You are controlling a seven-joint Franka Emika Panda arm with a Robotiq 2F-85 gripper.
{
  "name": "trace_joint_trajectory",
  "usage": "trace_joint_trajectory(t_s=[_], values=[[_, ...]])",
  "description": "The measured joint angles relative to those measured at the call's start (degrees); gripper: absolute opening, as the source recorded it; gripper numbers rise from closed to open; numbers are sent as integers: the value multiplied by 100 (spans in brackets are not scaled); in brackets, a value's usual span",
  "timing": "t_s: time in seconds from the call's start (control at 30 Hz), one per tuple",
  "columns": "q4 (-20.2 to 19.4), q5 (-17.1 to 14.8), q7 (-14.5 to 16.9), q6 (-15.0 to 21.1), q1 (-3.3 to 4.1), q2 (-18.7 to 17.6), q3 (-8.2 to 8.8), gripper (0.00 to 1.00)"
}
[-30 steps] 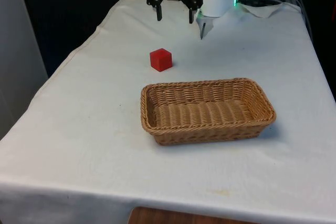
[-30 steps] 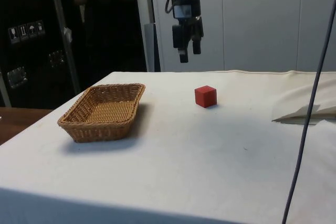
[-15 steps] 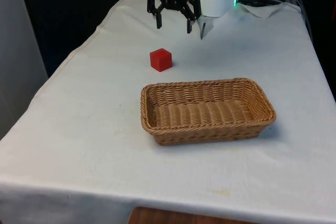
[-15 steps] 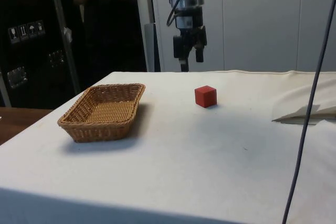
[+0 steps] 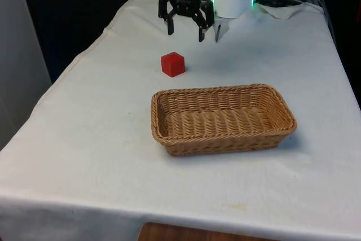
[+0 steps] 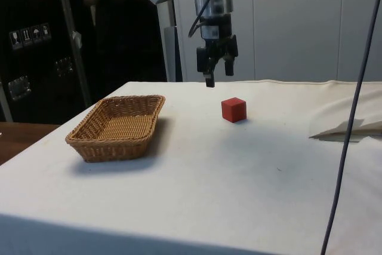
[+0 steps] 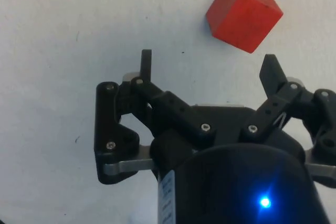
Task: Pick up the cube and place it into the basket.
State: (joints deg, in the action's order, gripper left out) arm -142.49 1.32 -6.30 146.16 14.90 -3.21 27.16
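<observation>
The gripper point(image 5: 185, 30) has come down closer to the cloth, nearer the cube point(image 5: 172, 64).

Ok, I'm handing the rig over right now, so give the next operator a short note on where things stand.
Gripper: jaws open, holding nothing, in the air above the white cloth, almost over the cube.
Red cube: resting on the cloth, untouched, almost below the gripper.
Wicker basket: empty, standing apart from the cube on its camera side in the front view.
Done: nothing grasped so far.
Left: bring the jaws over the cube, lower, close, lift, carry it to the basket, release.
</observation>
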Motion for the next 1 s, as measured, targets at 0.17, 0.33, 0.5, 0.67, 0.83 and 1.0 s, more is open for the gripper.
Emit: trace_joint_trajectory(t_s=[0.17,0.33,0.5,0.67,0.83,1.0], values=[[-17,0,-120,52,0,-52,6,100],[-46,0,-264,160,0,-132,17,100],[-103,0,-418,338,0,-223,34,100],[-160,0,-550,487,0,-304,46,100],[-189,0,-659,602,0,-372,57,100],[-223,0,-808,762,0,-493,63,100]])
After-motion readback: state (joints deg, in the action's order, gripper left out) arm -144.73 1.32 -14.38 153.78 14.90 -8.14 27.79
